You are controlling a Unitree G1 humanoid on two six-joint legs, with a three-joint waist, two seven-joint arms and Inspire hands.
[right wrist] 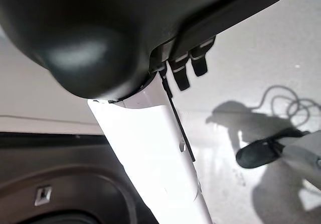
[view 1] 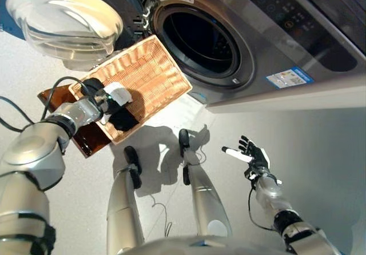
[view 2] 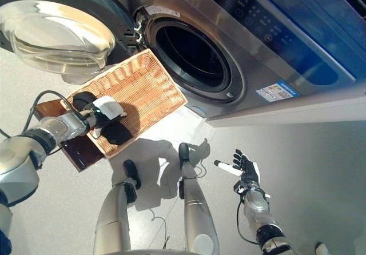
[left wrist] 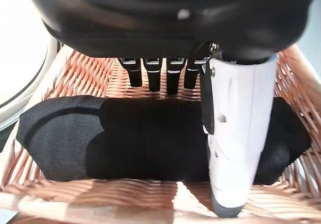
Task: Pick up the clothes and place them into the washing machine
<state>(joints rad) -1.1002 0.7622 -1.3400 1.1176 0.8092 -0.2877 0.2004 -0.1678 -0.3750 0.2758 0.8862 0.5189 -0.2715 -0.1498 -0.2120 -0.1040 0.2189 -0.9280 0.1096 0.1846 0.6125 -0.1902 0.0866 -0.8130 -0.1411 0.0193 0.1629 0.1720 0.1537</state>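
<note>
clothes [left wrist: 125, 138], one black piece, lie in the basket [view 1: 151, 72] at the near left end. left hand [view 1: 111, 100] is just above with fingers straight, holding nothing. curl deep around the cloth before lifting. right hand [view 1: 254, 158] waits, fingers spread.

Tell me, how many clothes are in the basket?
1 that shows: a black cloth lies at the basket's near end, under the left hand, whose fingers are straight above it. More could be hidden beneath the hand.
</note>
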